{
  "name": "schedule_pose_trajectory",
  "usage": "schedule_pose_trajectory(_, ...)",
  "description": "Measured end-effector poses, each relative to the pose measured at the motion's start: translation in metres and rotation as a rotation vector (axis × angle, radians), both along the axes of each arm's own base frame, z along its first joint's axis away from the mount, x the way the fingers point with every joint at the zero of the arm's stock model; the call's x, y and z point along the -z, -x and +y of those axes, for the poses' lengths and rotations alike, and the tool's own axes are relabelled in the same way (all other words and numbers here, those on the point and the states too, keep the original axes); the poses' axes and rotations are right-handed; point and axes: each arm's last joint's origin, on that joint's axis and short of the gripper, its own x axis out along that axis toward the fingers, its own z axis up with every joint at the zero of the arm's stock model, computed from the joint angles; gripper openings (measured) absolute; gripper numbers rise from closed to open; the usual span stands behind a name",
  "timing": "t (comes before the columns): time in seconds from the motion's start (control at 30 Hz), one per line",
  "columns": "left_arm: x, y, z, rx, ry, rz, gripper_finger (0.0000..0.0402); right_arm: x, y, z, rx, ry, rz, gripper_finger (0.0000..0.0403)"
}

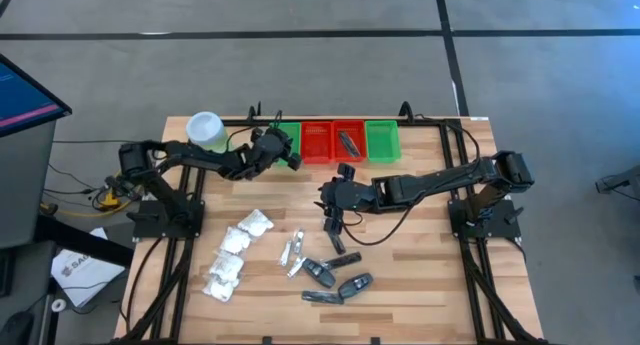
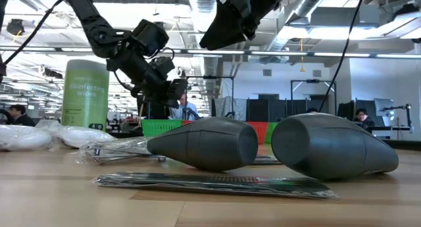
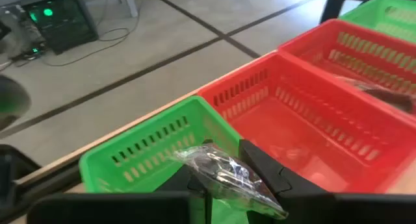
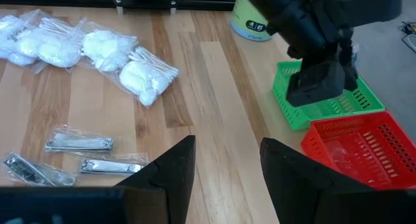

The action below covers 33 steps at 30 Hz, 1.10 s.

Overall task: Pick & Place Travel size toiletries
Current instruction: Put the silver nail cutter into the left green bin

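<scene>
Open workshop behind; wooden counter [image 1: 420, 275]. Landmark: left green tray [image 3: 153, 156]. Beside it, canister [image 2: 85, 93] reading "disinfecting wipes". Left gripper [image 3: 224, 178] hovers over that tray, pinching a clear-wrapped metal item [image 3: 224, 172], presumably to drop it in. Right gripper [image 4: 221, 165], spread and empty, hangs nearer the front, facing white packets [image 4: 140, 71] and nail clippers [image 4: 78, 145] still unsorted.

Bright overhead lighting, soft shadows; low view's foreground seems blurred.
</scene>
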Motion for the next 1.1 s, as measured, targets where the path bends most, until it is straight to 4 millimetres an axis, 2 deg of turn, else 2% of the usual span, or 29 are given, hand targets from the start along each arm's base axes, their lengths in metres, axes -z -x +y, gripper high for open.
schedule_pose_trajectory(0.43,-0.001,0.008,0.018,-0.035,0.053,-0.057,0.0045,0.000,0.000,0.000,0.000,0.000,0.000,0.0161)
schedule_pose_trajectory(0.8,-0.001,0.008,0.019,-0.018,0.061,-0.059,0.0050,0.000,0.000,0.000,0.000,0.000,0.000,0.0159)
schedule_pose_trajectory(1.1,-0.001,0.008,0.019,-0.017,0.060,-0.057,0.0091,0.000,0.000,0.000,0.000,0.000,0.000,0.0158)
